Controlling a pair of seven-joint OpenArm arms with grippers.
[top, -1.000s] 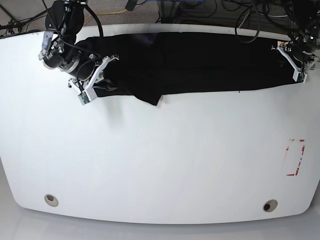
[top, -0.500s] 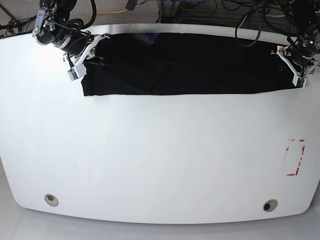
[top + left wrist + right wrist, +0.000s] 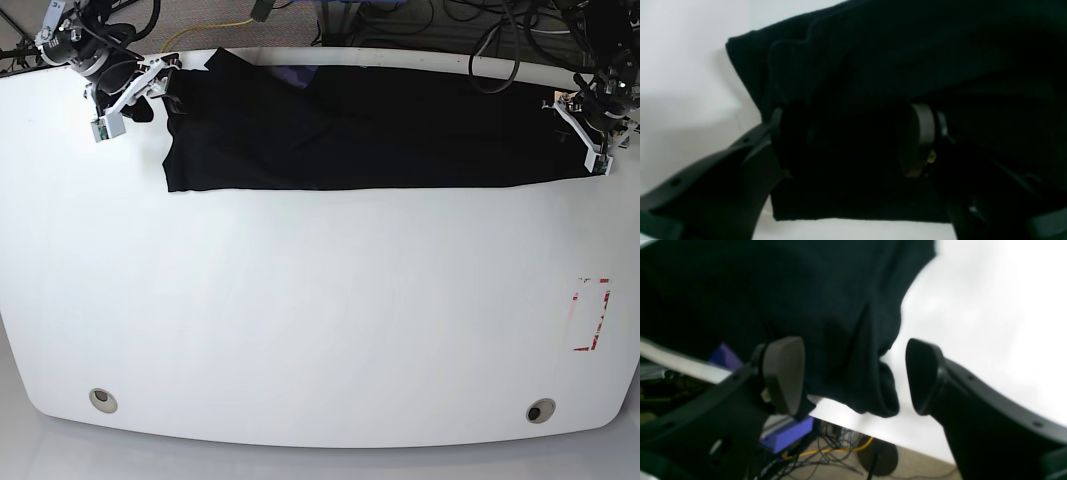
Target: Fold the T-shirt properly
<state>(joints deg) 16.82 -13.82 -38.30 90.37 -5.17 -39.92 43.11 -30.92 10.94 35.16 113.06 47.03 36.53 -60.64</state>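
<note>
T-shirt point(image 3: 370, 125) spread as a long black band along the far edge of the white surface point(image 3: 320, 320). Left gripper point(image 3: 592, 135) over the T-shirt's end, fingers point(image 3: 922, 133) parted. Right gripper point(image 3: 125, 100) at the opposite corner, fingers point(image 3: 783, 373) parted, cloth lying on the table below them, apparently just let go.

Black T-shirt point(image 3: 380, 125), long band, table's far edge
</note>
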